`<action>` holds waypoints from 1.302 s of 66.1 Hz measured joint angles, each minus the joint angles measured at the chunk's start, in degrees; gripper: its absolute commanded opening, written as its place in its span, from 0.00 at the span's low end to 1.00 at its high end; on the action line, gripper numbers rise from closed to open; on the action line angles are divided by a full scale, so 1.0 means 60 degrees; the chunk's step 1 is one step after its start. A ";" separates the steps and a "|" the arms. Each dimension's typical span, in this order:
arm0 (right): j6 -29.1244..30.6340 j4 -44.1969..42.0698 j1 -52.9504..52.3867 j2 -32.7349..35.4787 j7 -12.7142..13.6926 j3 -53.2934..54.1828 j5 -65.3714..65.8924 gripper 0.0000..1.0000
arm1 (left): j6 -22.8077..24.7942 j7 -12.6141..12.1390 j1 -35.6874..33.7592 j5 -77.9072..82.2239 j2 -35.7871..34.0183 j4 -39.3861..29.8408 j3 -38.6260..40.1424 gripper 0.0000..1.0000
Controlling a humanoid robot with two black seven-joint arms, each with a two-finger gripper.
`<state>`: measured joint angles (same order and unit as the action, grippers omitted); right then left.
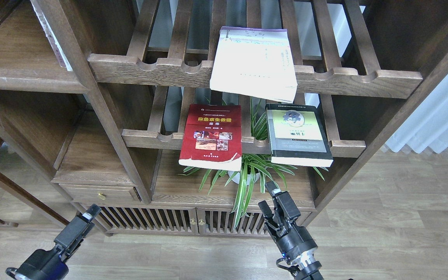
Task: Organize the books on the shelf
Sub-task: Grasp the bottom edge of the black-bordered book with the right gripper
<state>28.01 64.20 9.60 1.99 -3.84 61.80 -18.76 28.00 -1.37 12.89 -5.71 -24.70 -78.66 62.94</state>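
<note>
Nothing shelved yet — red book [211,136], black-grey book [298,134] and cream book [254,64] lie on slatted racks; right claw [270,196] spread and empty, left claw's [88,214] state I cannot tell.

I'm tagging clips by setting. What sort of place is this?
Probably a living room or study: a dark wooden shelving unit holding books, a potted plant, wood-look flooring and a white curtain.

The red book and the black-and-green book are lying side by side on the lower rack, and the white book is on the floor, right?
Not quite. The white book is not on the floor; the head view shows it lying on the upper slatted rack. The rest is right: the red book and the black-and-green book lie side by side on the lower rack.
</note>
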 measured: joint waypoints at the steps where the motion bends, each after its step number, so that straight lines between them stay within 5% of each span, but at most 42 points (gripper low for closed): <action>1: 0.0000 -0.0001 -0.0029 -0.0006 -0.0015 0.0062 -0.0004 1.00 | 0.0000 0.0001 -0.0012 0.0000 0.0000 0.0000 0.0005 1.00; 86: -0.0002 0.0153 -0.0998 0.0297 -0.0276 0.0897 0.0031 1.00 | 0.0000 0.0039 -0.0469 0.0000 -0.0068 0.0301 0.0497 1.00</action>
<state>28.00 65.11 3.61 3.78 -5.50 67.18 -18.57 28.00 -1.14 10.08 -5.71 -25.11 -76.85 65.92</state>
